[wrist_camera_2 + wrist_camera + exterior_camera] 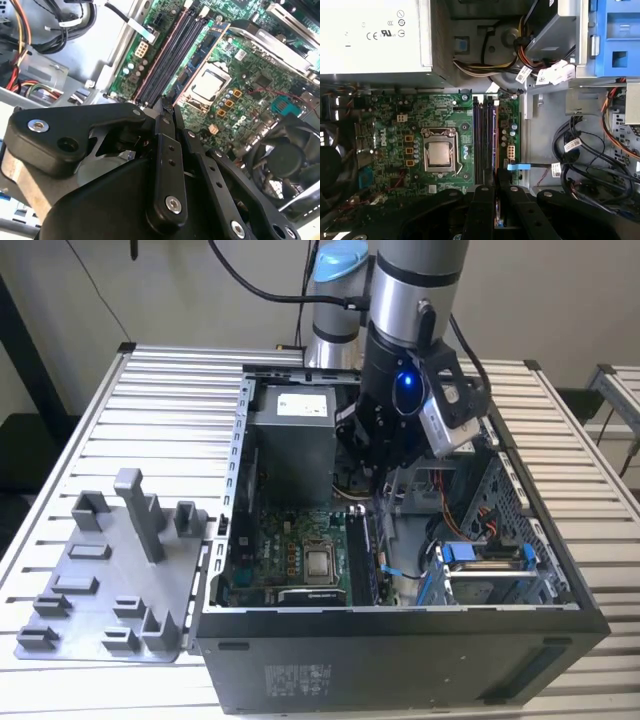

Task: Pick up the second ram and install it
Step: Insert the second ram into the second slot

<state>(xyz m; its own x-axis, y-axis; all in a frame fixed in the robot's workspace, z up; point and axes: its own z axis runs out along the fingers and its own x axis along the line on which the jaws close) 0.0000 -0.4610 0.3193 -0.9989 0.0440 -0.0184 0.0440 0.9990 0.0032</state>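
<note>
Several cables [600,187] beside hand [496,190] over motherboard [385,125].

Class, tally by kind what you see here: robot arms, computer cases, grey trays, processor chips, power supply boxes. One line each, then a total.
Robot arm: 1
Open computer case: 1
Grey tray: 1
Silver processor chip: 1
Power supply box: 1
Total: 5
</note>
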